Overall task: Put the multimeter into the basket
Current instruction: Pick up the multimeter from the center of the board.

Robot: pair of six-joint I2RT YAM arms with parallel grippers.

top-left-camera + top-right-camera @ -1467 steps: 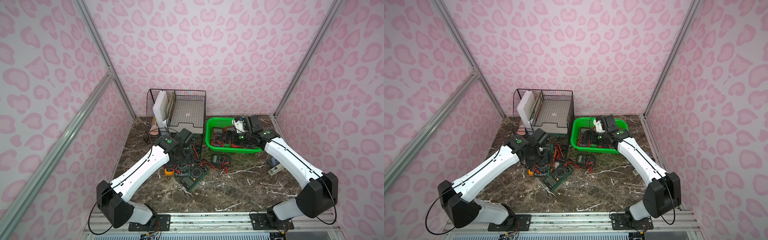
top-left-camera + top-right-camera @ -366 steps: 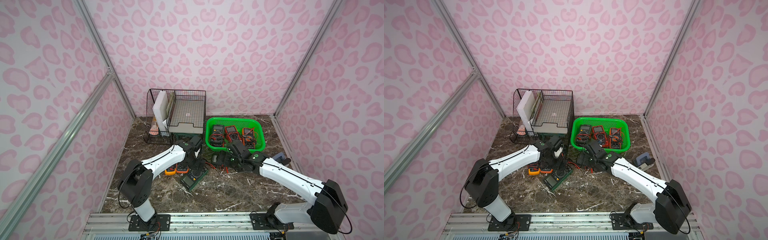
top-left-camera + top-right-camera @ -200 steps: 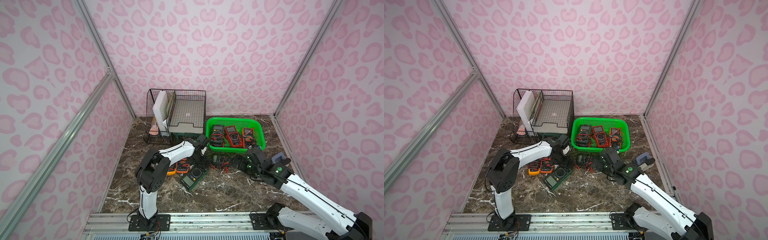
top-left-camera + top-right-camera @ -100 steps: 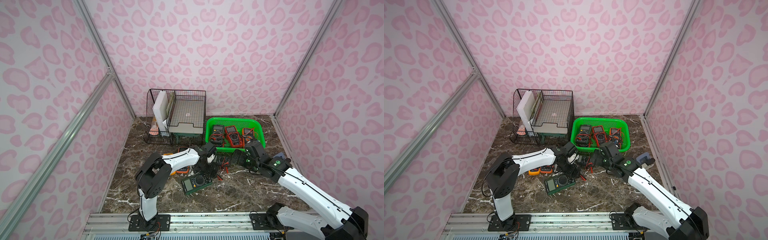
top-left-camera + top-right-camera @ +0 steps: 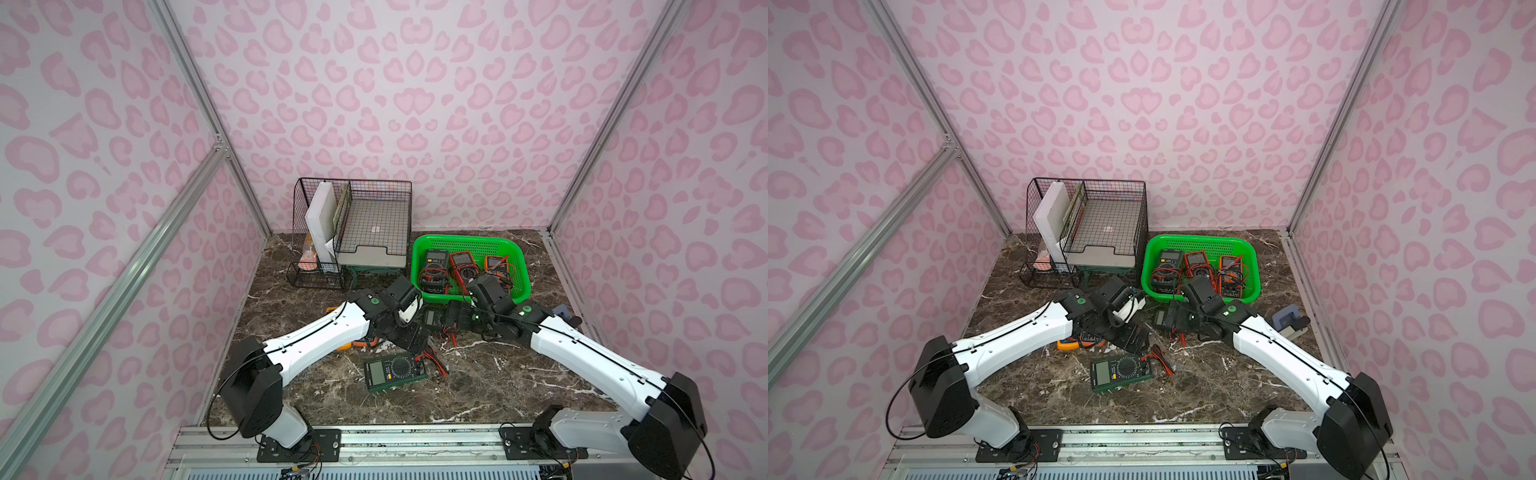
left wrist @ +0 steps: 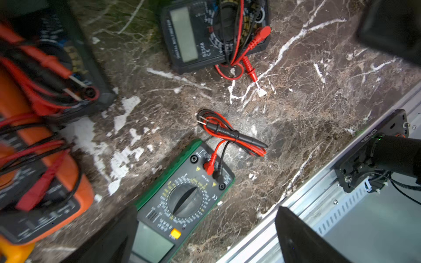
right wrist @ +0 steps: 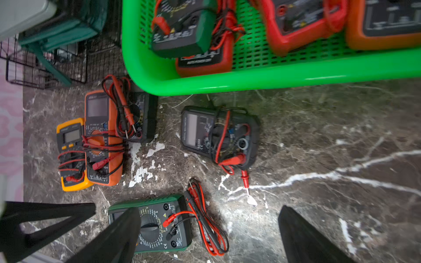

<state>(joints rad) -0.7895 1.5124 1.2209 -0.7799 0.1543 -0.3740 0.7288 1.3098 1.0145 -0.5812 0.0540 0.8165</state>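
The green basket (image 5: 469,240) (image 5: 1200,240) (image 7: 250,79) stands at the back right and holds four multimeters. Several more lie on the marble in front of it. A green multimeter (image 5: 395,371) (image 5: 1121,371) (image 6: 182,200) (image 7: 155,225) lies flat nearest the front, its red and black leads beside it. A black multimeter (image 5: 432,318) (image 7: 218,136) lies by the basket's front wall. My left gripper (image 5: 413,338) (image 6: 205,236) hangs open and empty just behind the green one. My right gripper (image 5: 455,318) (image 7: 205,236) is open and empty over the black one.
An orange multimeter (image 7: 100,141) and a yellow one (image 7: 70,154) lie side by side under my left arm, with another black one (image 7: 139,116) behind them. A black wire organizer (image 5: 353,224) stands at the back left. A grey-blue object (image 5: 1287,320) sits at the right edge.
The green multimeter has slid toward the front and turned level over the last second. My left arm has stretched out. My right gripper has moved left, over the black multimeter. Both grippers stay open.
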